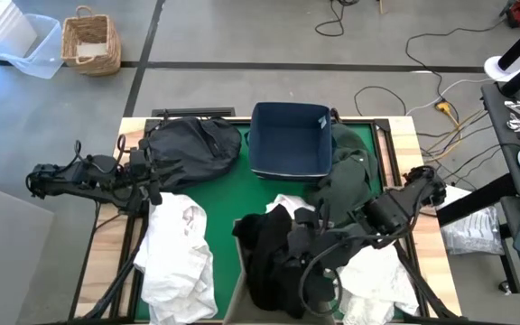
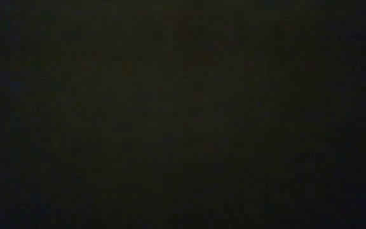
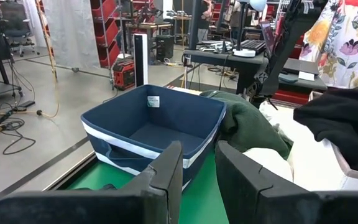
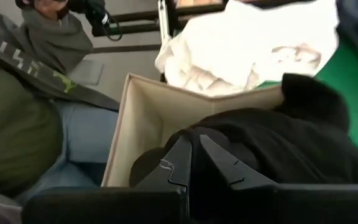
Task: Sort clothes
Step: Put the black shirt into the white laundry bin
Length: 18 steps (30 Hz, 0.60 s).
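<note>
Nearest, well short of the navy bin [image 1: 287, 140] and in line with it: beige bin [image 1: 239, 271] at the surface's [image 1: 233, 194] front edge, stuffed with a black garment [image 1: 273, 257] that spills over its rim, apparently the darks' destination. Right gripper [image 4: 194, 146] poised directly over that black cloth, jaws drawn almost together; cannot tell whether fabric is pinched between them or just let go.

Flanking the beige bin, nearer than the navy bin and to either side of it: white garment [image 1: 181, 253] heaped on the left, second white garment [image 1: 373, 280] under the right arm, both unsorted, probably kept out of the darks' container on purpose.

Farther in, left gripper [image 3: 197, 149] just left of the navy bin and aimed at its open mouth, jaws slightly parted and empty, seemingly waiting its turn.

Hard against the navy bin: charcoal garment [image 1: 192, 144] bunched at its left wall, green garment [image 1: 350, 171] draped against its right wall, neither inside. Navy bin itself bare, likely reserved for one colour group.

Beyond, on the floor: wicker basket [image 1: 90, 43].
</note>
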Motion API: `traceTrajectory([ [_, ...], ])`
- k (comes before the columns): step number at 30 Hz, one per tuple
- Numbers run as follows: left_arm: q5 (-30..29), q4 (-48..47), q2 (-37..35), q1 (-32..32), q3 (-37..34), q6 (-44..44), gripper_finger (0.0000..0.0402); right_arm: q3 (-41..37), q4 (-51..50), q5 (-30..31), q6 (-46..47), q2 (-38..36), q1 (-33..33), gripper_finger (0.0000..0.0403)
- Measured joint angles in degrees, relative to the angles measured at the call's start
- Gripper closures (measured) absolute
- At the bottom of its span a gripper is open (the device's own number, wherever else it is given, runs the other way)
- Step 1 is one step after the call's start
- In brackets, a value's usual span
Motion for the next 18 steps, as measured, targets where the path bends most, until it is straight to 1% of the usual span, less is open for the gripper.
traceTrajectory([
  [10, -0.09, 0.06, 0.24, 0.00, -0.02, 0.01, 0.0325, -0.63, -3.47, -0.39, 5.95, 2.57, -2.01, 0.0390],
  [15, -0.17, 0.75, 0.74, 0.00, -0.02, 0.68, 0.0325, -0.63, -3.79, -0.43, 6.13, 4.93, -3.82, 0.0390],
  [18, -0.20, 1.03, 1.10, 0.00, -0.04, 1.02, 0.0325, -0.63, -3.79, -2.13, 6.09, 6.67, -5.07, 0.0390],
])
